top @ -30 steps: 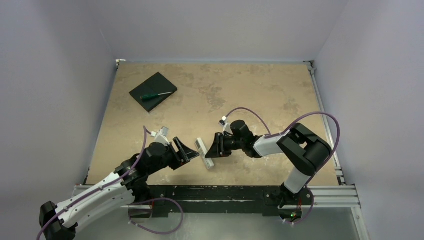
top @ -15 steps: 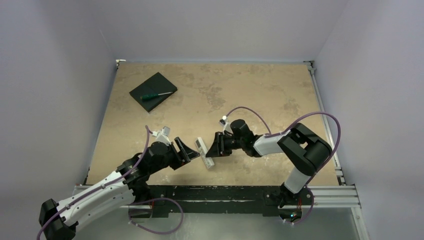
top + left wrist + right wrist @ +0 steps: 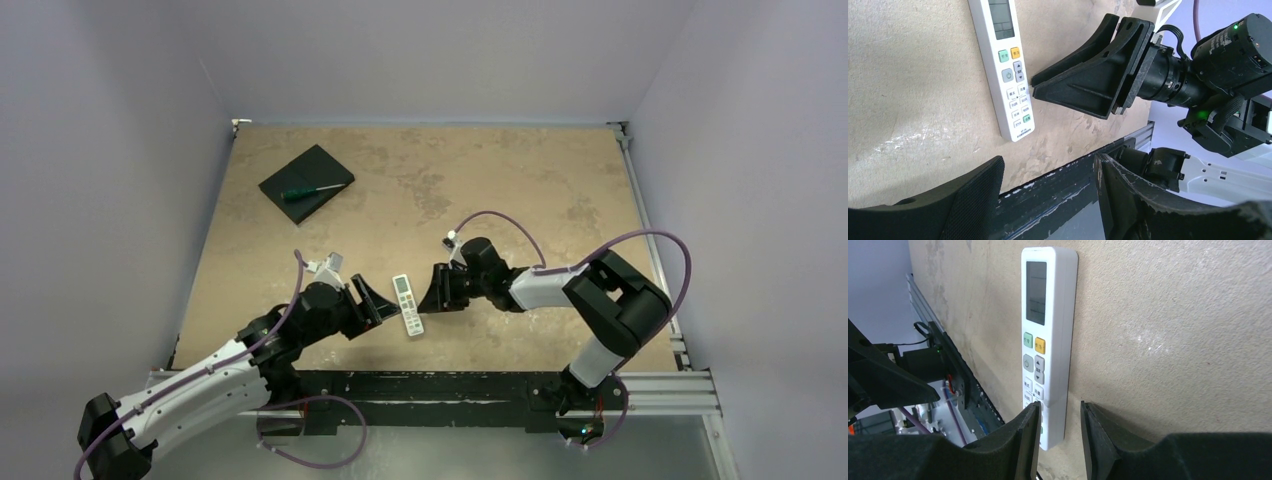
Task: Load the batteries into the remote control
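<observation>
Remote control (image 3: 407, 304) lies buttons-up on desk (image 3: 450, 180). Left pincer (image 3: 374, 300) wide, right pincer (image 3: 436, 289) part-open, both empty. I should leave it that way up and back away.

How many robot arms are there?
2. The left arm reaches in from the near left, the right arm from the near right, jaws facing the remote control between them on the table.

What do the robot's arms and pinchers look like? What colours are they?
Both arms, the left arm and the right arm, have white shells with chunky black joints. A thin purple cable loops along each. The left gripper and right gripper are black, each with two wedge-shaped fingers. Tiny green lights glow on the right arm.
</observation>
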Available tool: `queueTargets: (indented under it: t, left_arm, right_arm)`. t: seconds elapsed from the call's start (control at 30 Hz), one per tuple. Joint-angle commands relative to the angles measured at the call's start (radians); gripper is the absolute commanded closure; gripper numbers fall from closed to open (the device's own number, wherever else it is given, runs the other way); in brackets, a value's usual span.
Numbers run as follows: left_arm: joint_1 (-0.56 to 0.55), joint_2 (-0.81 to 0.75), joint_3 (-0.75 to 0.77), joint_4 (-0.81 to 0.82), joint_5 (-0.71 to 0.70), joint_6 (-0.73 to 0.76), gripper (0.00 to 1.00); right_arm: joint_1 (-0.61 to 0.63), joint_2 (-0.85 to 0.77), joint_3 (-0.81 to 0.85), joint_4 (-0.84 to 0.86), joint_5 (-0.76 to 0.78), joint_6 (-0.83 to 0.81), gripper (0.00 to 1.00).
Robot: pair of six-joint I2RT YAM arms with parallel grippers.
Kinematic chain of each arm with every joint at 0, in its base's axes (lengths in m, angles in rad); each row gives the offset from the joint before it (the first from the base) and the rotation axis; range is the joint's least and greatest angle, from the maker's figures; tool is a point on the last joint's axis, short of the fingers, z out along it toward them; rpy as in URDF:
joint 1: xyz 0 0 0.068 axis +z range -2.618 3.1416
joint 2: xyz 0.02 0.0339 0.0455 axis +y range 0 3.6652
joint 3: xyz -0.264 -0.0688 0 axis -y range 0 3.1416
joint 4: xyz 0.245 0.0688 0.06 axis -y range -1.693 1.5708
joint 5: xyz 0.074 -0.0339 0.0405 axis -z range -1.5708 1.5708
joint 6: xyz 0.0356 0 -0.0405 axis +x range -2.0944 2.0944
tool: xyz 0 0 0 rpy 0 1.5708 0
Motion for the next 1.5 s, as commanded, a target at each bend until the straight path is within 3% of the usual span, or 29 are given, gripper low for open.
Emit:
queueTargets:
  t: [0.0,0.47,0.93,1.2,1.23,1.27,1.47]
  left_arm:
    - [0.003,-0.003,0.02,0.038,0.01,0.024,0.35]
    - [0.003,0.0,0.082,-0.053,-0.012,0.104,0.35]
    - [0.003,0.068,0.243,-0.171,-0.06,0.342,0.34]
    - [0.003,0.057,0.328,-0.239,-0.11,0.448,0.33]
    - [0.004,0.057,0.339,-0.245,-0.119,0.466,0.33]
    - [0.003,0.056,0.348,-0.251,-0.126,0.48,0.32]
    - [0.003,0.059,0.369,-0.231,-0.107,0.565,0.32]
  right_arm:
    - [-0.003,-0.048,0.029,-0.051,0.043,-0.038,0.58]
    - [-0.003,-0.267,0.036,-0.199,0.105,-0.117,0.49]
    - [-0.004,-0.613,0.072,-0.494,0.345,-0.23,0.24]
    - [-0.004,-0.774,0.034,-0.545,0.41,-0.248,0.14]
    - [-0.004,-0.795,0.029,-0.547,0.414,-0.249,0.04]
    - [-0.003,-0.821,0.022,-0.547,0.418,-0.252,0.01]
    - [-0.003,-0.915,-0.014,-0.587,0.452,-0.278,0.01]
